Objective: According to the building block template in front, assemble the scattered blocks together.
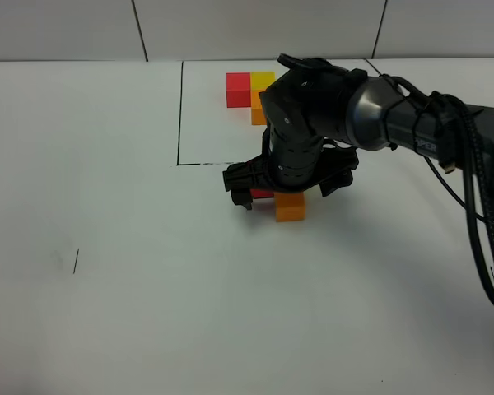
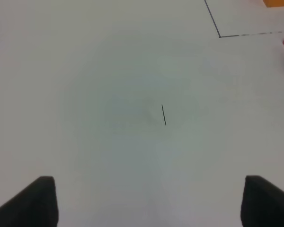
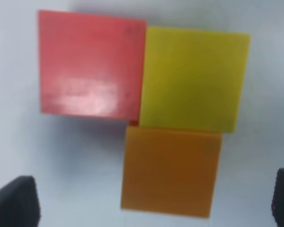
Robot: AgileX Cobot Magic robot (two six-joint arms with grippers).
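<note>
The building block template (image 1: 251, 90), a small red, yellow and orange L-shaped cluster, sits at the back inside a black outline. My right gripper (image 1: 285, 192) hangs over the scattered blocks just in front of the outline. It hides most of them in the exterior high view, where only a bit of the red cube (image 1: 262, 194) and the orange cube (image 1: 290, 206) show. The right wrist view shows the red cube (image 3: 90, 64) against the yellow cube (image 3: 194, 78), with the orange cube (image 3: 170, 170) against the yellow one. My right gripper (image 3: 151, 203) is open and holds nothing. My left gripper (image 2: 149, 201) is open and empty over bare table.
The black outline's corner (image 1: 179, 164) lies left of the right gripper and also shows in the left wrist view (image 2: 219, 36). A short black mark (image 1: 76, 260) is on the white table at the left. The right arm's cables (image 1: 477, 206) hang at the right edge.
</note>
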